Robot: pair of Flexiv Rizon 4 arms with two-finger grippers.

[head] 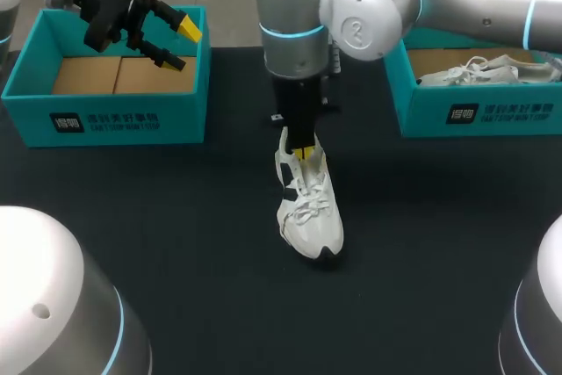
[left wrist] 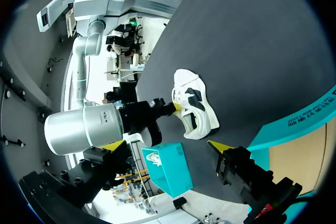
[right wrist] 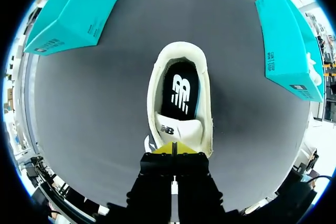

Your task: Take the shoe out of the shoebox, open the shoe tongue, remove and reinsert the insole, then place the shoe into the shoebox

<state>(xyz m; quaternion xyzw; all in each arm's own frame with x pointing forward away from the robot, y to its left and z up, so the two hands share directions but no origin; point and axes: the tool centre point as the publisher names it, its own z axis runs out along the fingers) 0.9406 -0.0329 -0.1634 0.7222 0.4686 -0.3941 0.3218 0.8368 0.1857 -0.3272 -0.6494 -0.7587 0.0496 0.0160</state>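
head view: right hand (head: 303, 154) pinches the shoe (head: 312, 217) by its tongue (right wrist: 176, 129); left hand (head: 182, 46) spread above a shoebox (head: 105, 120).

The black table (head: 184, 243) lies open across the lower half of the frame and on both sides of the shoe (head: 309, 208) at centre. The right gripper (head: 303, 154) pinches the shoe's upper end, its arm filling top centre. The left shoebox (head: 105, 120) blocks the upper left, with the spread left gripper (head: 183, 46) above it. The right shoebox (head: 479, 116) blocks the upper right.
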